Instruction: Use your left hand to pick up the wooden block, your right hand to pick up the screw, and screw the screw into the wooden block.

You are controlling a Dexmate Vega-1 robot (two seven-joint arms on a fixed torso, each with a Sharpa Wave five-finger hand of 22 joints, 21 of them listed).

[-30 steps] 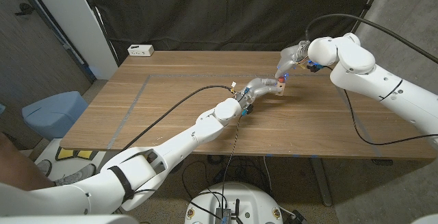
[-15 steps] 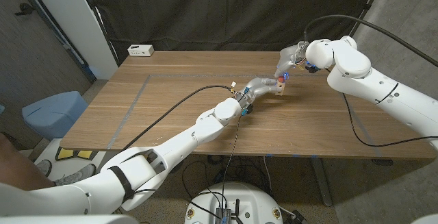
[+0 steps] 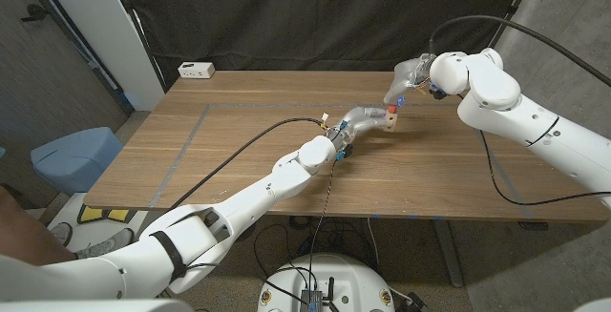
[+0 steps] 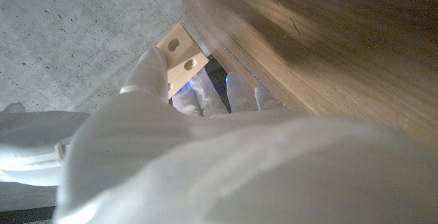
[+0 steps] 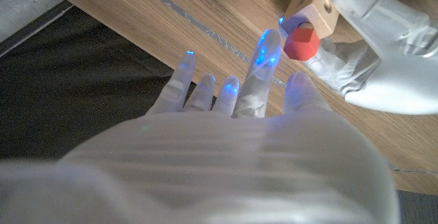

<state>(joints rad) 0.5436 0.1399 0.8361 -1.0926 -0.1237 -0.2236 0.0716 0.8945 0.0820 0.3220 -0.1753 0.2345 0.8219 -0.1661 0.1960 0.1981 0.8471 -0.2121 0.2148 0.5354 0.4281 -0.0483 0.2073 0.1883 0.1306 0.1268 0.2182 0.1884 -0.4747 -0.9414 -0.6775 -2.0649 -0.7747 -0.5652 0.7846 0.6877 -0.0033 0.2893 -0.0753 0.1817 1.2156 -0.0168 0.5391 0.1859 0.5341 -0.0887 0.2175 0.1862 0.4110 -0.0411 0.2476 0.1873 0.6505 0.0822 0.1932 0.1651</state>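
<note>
Head view — left hand [image 3: 361,119] fingers still grip wooden block [image 3: 389,120], right hand [image 3: 409,78] fingers spread beside screw [image 5: 301,43].

A wooden table [image 3: 239,150] stands before a black curtain [image 3: 315,16], a white power strip [image 3: 196,69] on its far corner and a blue bin [image 3: 72,155] on the grey floor beside it.

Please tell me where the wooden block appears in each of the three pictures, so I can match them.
Head view: the wooden block is right of table centre, held at the left hand's fingertips.
Left wrist view: wooden block, with two holes, beyond the left hand.
Right wrist view: wooden block, above the red screw.
Shared landmark: the left hand gripping it.
</note>
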